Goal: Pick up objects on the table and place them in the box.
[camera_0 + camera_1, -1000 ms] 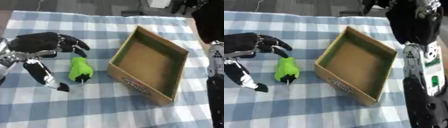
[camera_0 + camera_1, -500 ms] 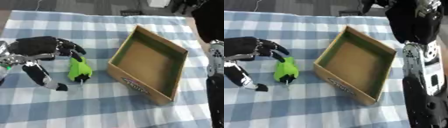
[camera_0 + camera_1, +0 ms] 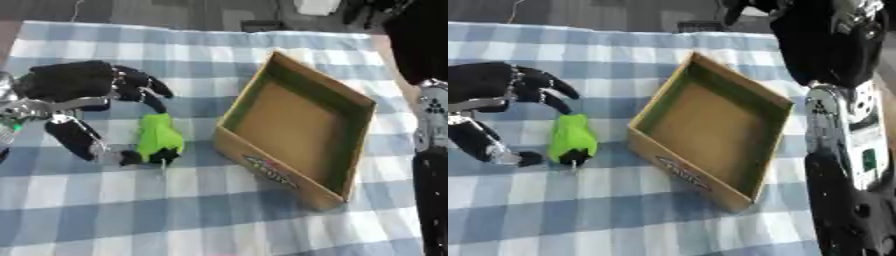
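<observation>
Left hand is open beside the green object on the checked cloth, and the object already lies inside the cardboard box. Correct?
Not quite. The green object lies on the checked cloth, to the left of the box, not inside it; the left eye view shows the box holding nothing. The left hand is beside the object, fingers and thumb open.

Matt cardboard box [image 3: 297, 132]; checked cloth [image 3: 219, 210], apparently.

Likely lab or test room: worktop [image 3: 262, 220] under blue-and-white checked cloth [image 3: 219, 45], dark floor beyond far edge, cable [image 3: 511, 11] trailing there, pale device [image 3: 317, 6], robot arm [image 3: 842, 150] alongside.
</observation>
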Action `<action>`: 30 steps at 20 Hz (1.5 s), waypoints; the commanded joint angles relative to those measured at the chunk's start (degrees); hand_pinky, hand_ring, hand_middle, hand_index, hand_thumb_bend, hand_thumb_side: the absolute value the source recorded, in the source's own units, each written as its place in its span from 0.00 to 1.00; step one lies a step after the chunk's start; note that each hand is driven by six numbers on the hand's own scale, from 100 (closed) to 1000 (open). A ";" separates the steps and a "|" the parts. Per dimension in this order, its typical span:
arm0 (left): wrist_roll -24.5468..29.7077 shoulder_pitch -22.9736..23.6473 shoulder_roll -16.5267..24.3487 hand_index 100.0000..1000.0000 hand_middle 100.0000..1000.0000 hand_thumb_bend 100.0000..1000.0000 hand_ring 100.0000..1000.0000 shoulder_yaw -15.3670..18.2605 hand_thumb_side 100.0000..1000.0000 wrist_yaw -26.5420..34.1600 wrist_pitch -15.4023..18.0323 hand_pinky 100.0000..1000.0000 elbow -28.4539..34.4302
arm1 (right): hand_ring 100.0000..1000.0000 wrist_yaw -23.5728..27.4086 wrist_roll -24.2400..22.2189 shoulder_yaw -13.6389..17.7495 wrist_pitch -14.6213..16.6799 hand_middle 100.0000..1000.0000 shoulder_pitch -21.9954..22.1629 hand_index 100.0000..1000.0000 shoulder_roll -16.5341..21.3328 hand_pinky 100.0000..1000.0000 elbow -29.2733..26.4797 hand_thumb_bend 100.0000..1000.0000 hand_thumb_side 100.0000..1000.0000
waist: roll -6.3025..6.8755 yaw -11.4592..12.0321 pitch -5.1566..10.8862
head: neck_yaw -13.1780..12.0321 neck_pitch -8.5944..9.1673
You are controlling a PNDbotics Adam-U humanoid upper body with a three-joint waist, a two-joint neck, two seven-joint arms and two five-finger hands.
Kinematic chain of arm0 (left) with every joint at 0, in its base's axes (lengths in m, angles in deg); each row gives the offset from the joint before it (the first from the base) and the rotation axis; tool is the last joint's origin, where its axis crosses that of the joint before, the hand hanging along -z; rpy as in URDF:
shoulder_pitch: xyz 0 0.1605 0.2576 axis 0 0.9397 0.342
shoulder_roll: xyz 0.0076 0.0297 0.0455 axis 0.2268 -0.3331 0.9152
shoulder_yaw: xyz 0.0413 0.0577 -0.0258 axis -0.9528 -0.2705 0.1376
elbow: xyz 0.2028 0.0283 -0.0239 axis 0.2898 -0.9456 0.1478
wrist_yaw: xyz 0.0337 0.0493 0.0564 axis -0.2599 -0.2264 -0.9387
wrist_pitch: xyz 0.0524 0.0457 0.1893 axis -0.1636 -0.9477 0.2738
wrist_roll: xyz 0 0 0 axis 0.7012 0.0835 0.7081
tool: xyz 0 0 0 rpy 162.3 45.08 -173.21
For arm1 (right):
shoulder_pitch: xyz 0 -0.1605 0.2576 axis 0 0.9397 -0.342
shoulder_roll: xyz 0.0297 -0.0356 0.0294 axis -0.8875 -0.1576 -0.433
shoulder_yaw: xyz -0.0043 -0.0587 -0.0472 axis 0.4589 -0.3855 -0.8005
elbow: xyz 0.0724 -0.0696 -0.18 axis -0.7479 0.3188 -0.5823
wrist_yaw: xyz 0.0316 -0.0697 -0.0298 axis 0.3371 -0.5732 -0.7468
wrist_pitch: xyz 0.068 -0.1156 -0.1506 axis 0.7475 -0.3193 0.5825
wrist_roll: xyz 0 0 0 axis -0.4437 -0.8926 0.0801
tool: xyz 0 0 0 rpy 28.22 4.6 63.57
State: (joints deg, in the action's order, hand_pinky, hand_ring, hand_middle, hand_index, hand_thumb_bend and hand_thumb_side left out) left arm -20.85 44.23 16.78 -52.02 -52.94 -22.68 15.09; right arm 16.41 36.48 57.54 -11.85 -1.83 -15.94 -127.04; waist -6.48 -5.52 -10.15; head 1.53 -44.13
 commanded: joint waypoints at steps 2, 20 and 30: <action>-0.51 -1.76 0.93 0.78 0.80 0.30 0.81 0.04 0.60 -0.71 0.95 0.00 -0.45 | 0.52 0.25 -0.20 0.01 -0.04 0.65 -0.84 0.82 -0.08 0.42 -0.77 0.00 0.93 | 0.25 -0.16 0.61 | 0.12 0.01; -0.01 -2.23 -0.27 0.79 0.80 0.37 0.80 -0.83 0.57 -5.17 4.98 0.00 -6.09 | 0.52 0.89 -0.76 -0.54 -0.74 0.65 -2.68 0.82 -2.55 0.43 -0.77 0.00 0.93 | -0.20 -2.08 -0.65 | -2.23 0.01; 1.48 -1.10 -0.64 0.81 0.81 0.51 0.81 -0.99 0.47 -8.63 5.90 0.00 -9.82 | 0.52 1.10 -1.18 -0.89 -0.89 0.65 -3.21 0.82 -3.02 0.43 -0.77 0.00 0.94 | -0.24 -2.58 -0.84 | -2.70 0.01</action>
State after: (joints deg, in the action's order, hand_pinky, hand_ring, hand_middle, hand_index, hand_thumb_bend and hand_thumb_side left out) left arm -20.35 43.50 15.47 -53.40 -60.93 -17.71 5.17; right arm 17.15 35.50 56.68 -12.79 -4.11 -18.94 -127.04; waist -7.02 -8.01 -11.64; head -0.60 -44.13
